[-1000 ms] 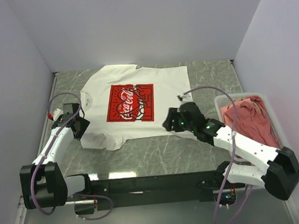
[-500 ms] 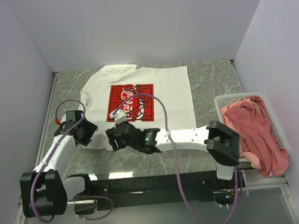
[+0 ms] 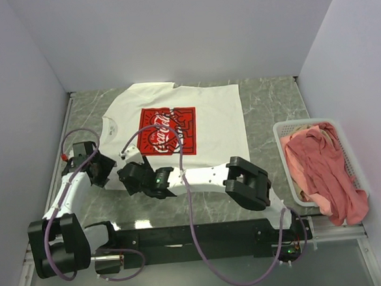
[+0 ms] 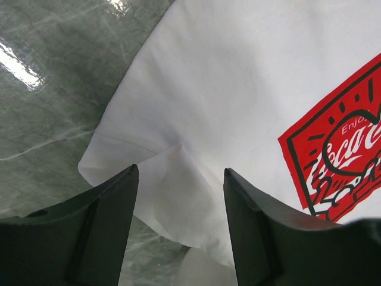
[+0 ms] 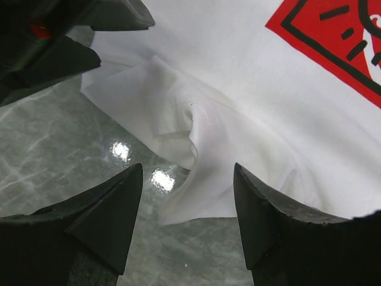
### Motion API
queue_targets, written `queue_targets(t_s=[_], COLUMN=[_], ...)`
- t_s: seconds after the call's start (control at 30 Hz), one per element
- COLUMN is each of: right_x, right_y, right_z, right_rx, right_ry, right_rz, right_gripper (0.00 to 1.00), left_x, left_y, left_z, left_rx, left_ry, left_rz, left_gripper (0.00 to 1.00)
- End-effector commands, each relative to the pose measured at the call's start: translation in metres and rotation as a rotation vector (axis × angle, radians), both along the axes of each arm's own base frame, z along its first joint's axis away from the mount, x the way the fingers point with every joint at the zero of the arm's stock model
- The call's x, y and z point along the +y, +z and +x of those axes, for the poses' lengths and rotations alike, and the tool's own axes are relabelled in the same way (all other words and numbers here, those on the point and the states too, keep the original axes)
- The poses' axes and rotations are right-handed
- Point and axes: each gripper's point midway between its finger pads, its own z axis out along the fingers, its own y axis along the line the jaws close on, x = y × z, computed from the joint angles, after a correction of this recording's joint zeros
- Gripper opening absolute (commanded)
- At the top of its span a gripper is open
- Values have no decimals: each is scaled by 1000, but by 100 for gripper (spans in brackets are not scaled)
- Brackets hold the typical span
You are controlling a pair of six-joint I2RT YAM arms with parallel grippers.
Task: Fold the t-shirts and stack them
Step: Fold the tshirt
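A white t-shirt (image 3: pixel 208 109) with a red rectangular chest print (image 3: pixel 167 130) lies spread on the grey marbled table. My left gripper (image 3: pixel 105 170) is open over the shirt's near left sleeve (image 4: pixel 172 196); the jaws stand apart with the cloth between and below them. My right gripper (image 3: pixel 129 179) is stretched far to the left, open, over the same crumpled sleeve (image 5: pixel 196 155) and its hem. In the right wrist view the left gripper's fingers (image 5: pixel 59 53) show at the top left. Salmon-pink t-shirts (image 3: pixel 323 166) lie heaped in the basket.
A white slatted basket (image 3: pixel 285 169) stands at the table's right edge. Grey walls close in the left, back and right. The right arm (image 3: pixel 206 176) lies across the table's near part. Bare marbled table (image 3: pixel 273 104) shows right of the shirt.
My right arm has swung from near the basket far to the left, and its gripper now sits beside the left gripper at the sleeve. The left gripper shifted slightly.
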Motion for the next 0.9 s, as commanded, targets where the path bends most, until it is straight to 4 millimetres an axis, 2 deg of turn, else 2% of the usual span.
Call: queue_targets(t_s=[0.0, 0.13, 0.33, 0.37, 0.53, 0.6, 0.87], right_x=[2, -3, -18, -21, -33, -38, -51], right_y=[6, -2, -5, 1, 5, 5, 3], right_z=[10, 10, 13, 15, 20, 21, 23], right_rx=[-7, 7, 35, 35, 38, 44, 50], right_ry=[-52, -59, -86, -95, -121, -133, -160], right_rz=[-6, -30, -31, -18, -13, -18, -26], right_gripper=[68, 60, 28, 21, 4, 0, 0], left_x=[2, -3, -9, -11, -15, -16, -27], left_y=[20, 23, 20, 20, 14, 10, 1], left_z=[8, 9, 8, 8, 3, 1, 7], left_rx=[-63, -80, -98, -101, -95, -86, -67], left_ry=[-32, -59, -97, -102, -123, -124, -134], left_rz=[21, 3, -12, -15, -20, -20, -26], left_gripper=[64, 63, 61, 60, 59, 58, 58])
